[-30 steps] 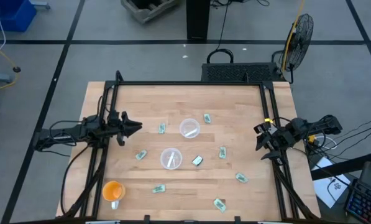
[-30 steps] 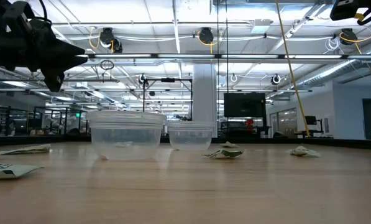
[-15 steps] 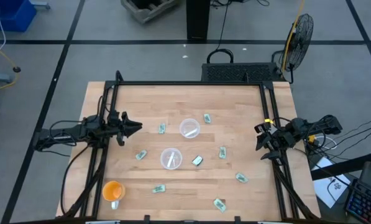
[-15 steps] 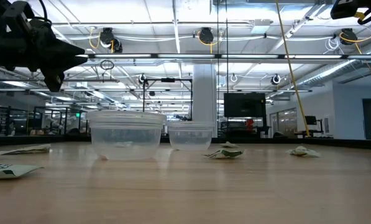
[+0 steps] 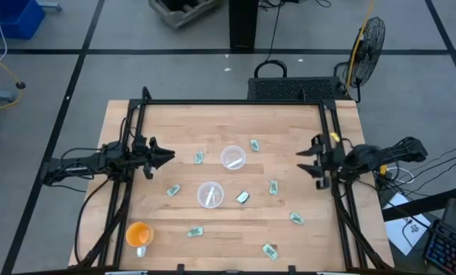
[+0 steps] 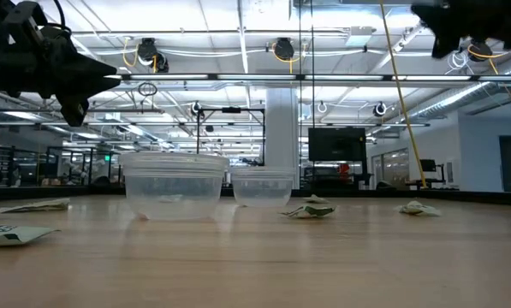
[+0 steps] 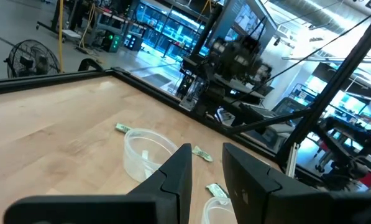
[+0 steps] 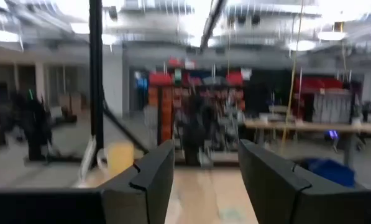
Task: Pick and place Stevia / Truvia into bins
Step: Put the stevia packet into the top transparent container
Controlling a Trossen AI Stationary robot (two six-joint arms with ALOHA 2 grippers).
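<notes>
Several green-and-white Stevia packets lie flat and scattered on the wooden table, among them one (image 5: 199, 157) left of the far cup, one (image 5: 254, 144) to that cup's right, and one (image 5: 273, 186) toward the right side. Two clear cups stand upright near the middle: the far one (image 5: 233, 158) and the near one (image 5: 210, 194). My left gripper (image 5: 169, 156) hovers open above the table's left part, left of the cups, seen also in its wrist view (image 7: 206, 149). My right gripper (image 5: 305, 162) hovers open over the table's right part, with its fingers partly spread.
An orange cup (image 5: 138, 234) stands near the near-left corner. Black frame rails (image 5: 228, 103) run along the table's far, left and right sides. More packets lie toward the near edge (image 5: 195, 231) and near-right (image 5: 270, 250). A fan (image 5: 369, 38) stands beyond the far-right corner.
My right gripper has moved from the right rail inward toward the table's left, over the wood, and now shows at the low view's upper right. The left arm, the packets and the cups have stayed where they were.
</notes>
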